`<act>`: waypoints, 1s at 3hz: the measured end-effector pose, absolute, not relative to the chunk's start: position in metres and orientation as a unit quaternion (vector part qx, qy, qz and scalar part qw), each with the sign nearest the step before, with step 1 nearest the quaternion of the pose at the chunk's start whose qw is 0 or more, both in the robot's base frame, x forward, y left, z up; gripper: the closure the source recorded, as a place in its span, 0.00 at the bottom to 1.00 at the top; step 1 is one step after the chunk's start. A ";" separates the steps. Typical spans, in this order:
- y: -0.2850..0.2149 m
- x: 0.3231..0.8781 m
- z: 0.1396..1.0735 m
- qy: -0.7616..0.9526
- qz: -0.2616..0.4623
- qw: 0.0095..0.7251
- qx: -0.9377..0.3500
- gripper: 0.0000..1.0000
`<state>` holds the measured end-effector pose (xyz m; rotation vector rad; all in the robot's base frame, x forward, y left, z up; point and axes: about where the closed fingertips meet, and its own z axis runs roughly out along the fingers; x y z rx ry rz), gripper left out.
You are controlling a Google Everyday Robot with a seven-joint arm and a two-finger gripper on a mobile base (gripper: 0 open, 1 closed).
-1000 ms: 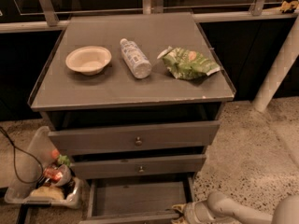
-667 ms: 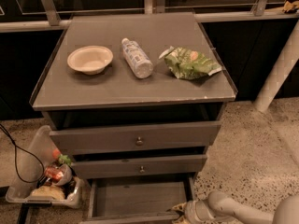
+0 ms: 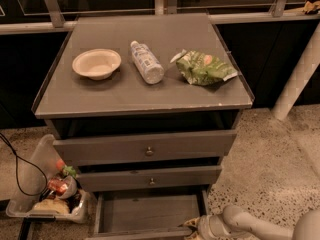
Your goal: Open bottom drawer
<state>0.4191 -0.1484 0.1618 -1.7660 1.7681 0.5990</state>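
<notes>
The grey cabinet has three drawers. The bottom drawer (image 3: pixel 150 211) is pulled out, and its plain grey inside shows below the mid-sized drawer front (image 3: pixel 150 178). Its thin front panel (image 3: pixel 135 233) lies at the lower edge of the view, and its knob is out of sight. My gripper (image 3: pixel 194 226) is low at the drawer's front right corner, by the panel's right end, with the pale arm (image 3: pixel 250 225) reaching in from the right. The top drawer front (image 3: pixel 147 147) is the widest.
A paper bowl (image 3: pixel 96 63), a lying plastic bottle (image 3: pixel 146 62) and a green snack bag (image 3: pixel 202 67) rest on the cabinet top (image 3: pixel 125 91). A clear bin of rubbish (image 3: pixel 47 191) and a black cable (image 3: pixel 17 166) are on the floor at the left. A white post (image 3: pixel 297 81) stands at the right.
</notes>
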 end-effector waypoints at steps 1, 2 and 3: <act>-0.148 0.419 0.162 0.660 0.224 0.282 -0.659 0.36; -0.148 0.419 0.162 0.660 0.224 0.282 -0.659 0.13; -0.148 0.419 0.162 0.660 0.224 0.282 -0.659 0.00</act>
